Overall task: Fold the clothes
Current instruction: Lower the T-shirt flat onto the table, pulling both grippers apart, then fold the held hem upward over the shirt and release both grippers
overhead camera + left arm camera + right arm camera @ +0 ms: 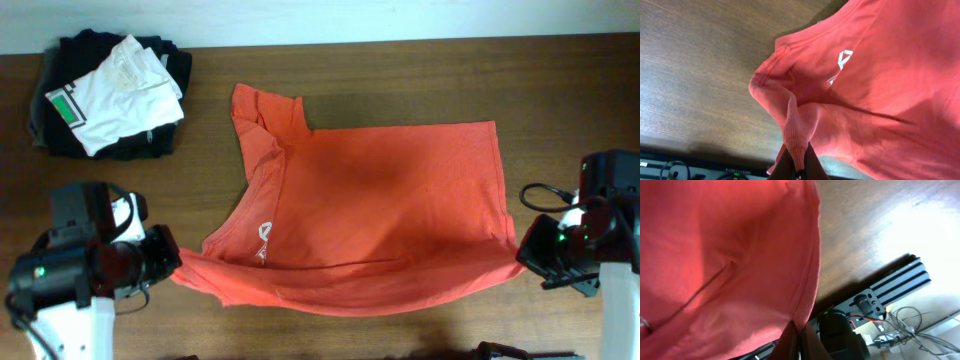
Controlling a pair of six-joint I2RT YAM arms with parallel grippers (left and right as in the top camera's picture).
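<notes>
at the back left corner of the bench (400,70) sits a pile of black clothes (60,60) with a white garment (115,95) on top, a green patch at its left end, well apart from everything else. in front of the pile the left end effector (172,263) is pressed together on the near left corner of the shirt (390,200). the left wrist view shows its fingers (782,170) pinching a bunched, ribbed edge of the red-orange cloth, which rises from them in a twisted fold. the shirt lies across the middle of the bench, mostly flat, with one sleeve (265,115) pointing toward the back at the left and white lettering (262,240) near the left grip. its near edge is stretched in a shallow sag between the two grips. at the right, the right end effector (522,250) is likewise closed, pinching the near right corner of the shirt. in the right wrist view the hem runs down into the tips, and beyond it are the bench edge, a black rail (900,282) and loose cables (910,325).
</notes>
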